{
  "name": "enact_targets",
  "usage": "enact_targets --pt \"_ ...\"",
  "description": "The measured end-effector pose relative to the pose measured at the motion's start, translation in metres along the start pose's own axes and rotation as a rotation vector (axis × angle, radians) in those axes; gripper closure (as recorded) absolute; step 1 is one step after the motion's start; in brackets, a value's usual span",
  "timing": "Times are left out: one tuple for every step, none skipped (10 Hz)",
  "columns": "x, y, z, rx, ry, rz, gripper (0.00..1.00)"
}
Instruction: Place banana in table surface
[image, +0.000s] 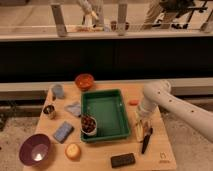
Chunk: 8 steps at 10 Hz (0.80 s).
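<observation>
The banana (136, 131) is a pale-yellow, slightly curved fruit at the right side of the light tan wooden table surface (100, 160), just right of the green tray. It looks to be at or just above the wood. My gripper (141, 125) hangs from the white arm (155, 97) straight over the banana's upper end and partly hides it. A black marker (146, 140) lies right beside the banana.
The green tray (106, 107) holds a cup of dark fruit (89, 125). A flat orange oval (133, 102), orange bowl (84, 80), grey cup (58, 91), can (49, 111), blue sponge (63, 131), purple bowl (35, 149), round orange fruit (73, 150) and black block (123, 160) stand around.
</observation>
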Motion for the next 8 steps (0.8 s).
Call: enact_targets --pt "0.0009 -0.0008 -0.0006 -0.002 0.003 0.002 0.20" --pt "0.0003 0.0003 -0.0006 -0.003 0.003 0.004 0.20" --pt "0.0000 0.0005 -0.0008 -0.001 0.003 0.005 0.20" --pt "0.0005 -0.0005 -0.0006 -0.001 0.003 0.003 0.20" --pt "0.0010 -0.0014 -0.0005 -0.001 0.003 0.002 0.20" --pt "0.0009 -0.0011 -0.0005 -0.001 0.003 0.002 0.20" --pt "0.0009 -0.0011 -0.0003 -0.001 0.003 0.002 0.20" --pt "0.0011 -0.0015 -0.0005 -0.001 0.003 0.001 0.20"
